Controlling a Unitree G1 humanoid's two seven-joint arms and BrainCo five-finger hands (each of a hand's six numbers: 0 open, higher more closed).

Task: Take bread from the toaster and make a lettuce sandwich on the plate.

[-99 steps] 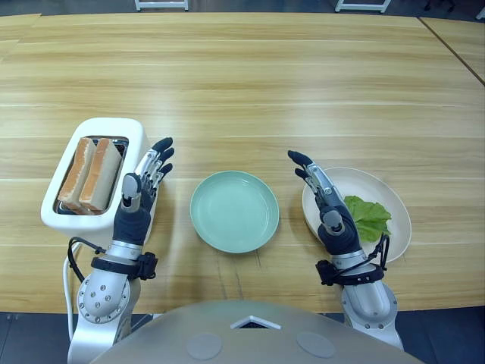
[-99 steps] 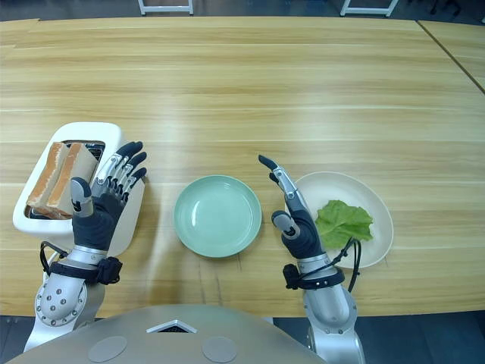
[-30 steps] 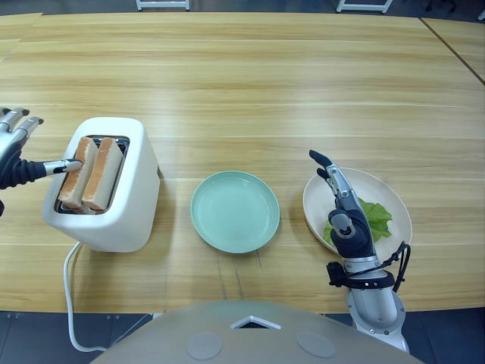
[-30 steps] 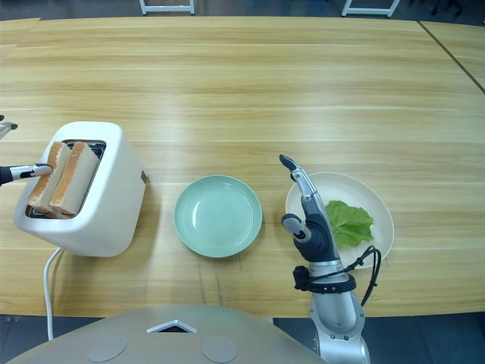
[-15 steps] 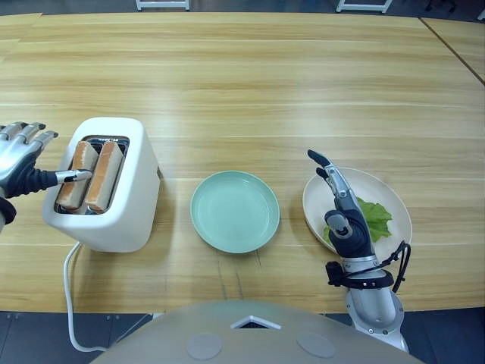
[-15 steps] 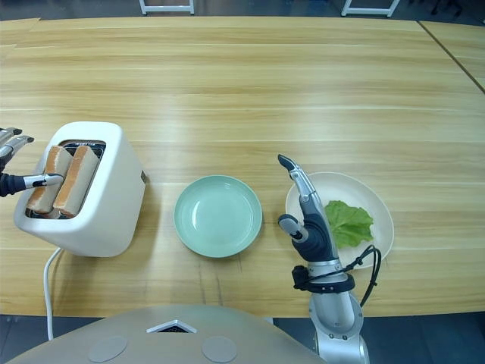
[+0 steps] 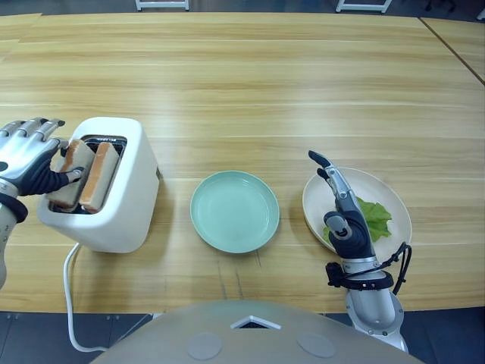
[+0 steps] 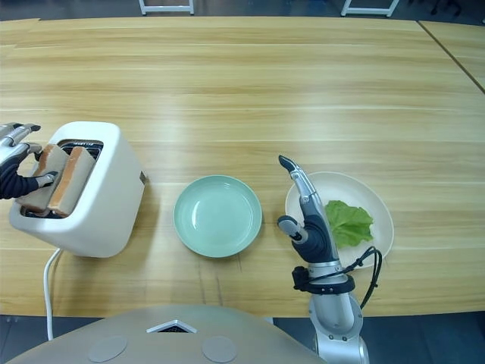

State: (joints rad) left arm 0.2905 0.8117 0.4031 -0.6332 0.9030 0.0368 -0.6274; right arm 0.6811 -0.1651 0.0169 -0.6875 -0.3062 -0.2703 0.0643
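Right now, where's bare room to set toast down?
Free: the empty green plate; the table strip between it and the toaster; all the far table. Crowded: left hand pinching left bread slice, right hand over the white plate with lettuce.

Silver left hand [image 7: 29, 158], dark right hand [image 7: 347, 222], wrist cable [image 7: 400, 256]

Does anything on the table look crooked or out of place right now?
Only the toaster: it sits askew to the grain of the table, and the left slice leans outward in the left hand. Nothing spilled.
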